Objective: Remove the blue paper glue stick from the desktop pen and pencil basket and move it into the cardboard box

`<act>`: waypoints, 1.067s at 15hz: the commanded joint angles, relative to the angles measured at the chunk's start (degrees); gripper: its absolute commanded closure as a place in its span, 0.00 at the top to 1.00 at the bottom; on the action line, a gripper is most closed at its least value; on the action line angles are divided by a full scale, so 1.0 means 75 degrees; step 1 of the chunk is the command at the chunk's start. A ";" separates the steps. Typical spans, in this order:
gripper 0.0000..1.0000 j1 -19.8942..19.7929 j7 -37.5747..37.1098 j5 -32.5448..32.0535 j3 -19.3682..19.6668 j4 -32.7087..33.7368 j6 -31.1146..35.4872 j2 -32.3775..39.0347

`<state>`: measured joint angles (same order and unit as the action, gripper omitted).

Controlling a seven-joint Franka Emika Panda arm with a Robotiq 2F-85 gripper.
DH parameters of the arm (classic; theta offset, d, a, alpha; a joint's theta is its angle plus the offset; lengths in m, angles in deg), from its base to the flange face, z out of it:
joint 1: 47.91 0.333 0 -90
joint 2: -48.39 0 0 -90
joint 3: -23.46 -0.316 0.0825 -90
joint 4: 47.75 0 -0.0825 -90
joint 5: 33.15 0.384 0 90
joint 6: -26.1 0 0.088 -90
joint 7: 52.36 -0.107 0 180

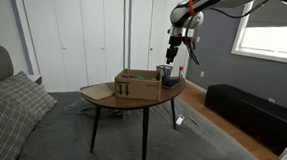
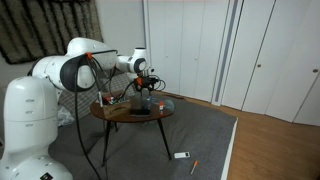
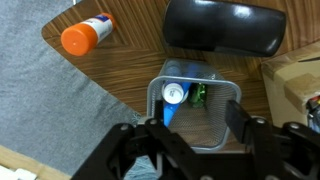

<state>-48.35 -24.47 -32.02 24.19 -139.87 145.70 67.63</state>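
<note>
Hovering fingers [image 3: 240,128] above basketed glue stick [image 3: 174,95]

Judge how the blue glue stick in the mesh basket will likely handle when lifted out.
The blue glue stick looks rigid and probably light: a small plastic tube. Its smooth round body may slip or twist in the claw. Standing loose in the mesh basket, it may tip if nudged.

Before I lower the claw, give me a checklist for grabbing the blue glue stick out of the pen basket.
1. Claw open: ok.
2. Claw above the basket, not yet inside: ok.
3. Blue glue stick cap up and exposed: ok.
4. Stick lies between the fingers: ok, though off centre.
5. Green item beside the stick clear of the grip: cannot tell.
6. Cardboard box has room: cannot tell.
</note>
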 commanded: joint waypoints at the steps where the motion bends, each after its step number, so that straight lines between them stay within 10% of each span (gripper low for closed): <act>1: 0.62 -0.0224 0.0193 -0.0020 -0.0228 0.0315 0.0114 0.0330; 6: 0.43 -0.0247 0.0184 -0.0092 -0.0271 0.0386 0.0296 0.0528; 16: 0.47 -0.0242 0.0079 -0.0375 -0.0230 0.0414 0.0360 0.0770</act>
<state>-49.22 -23.89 -33.30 23.47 -138.47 148.39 72.03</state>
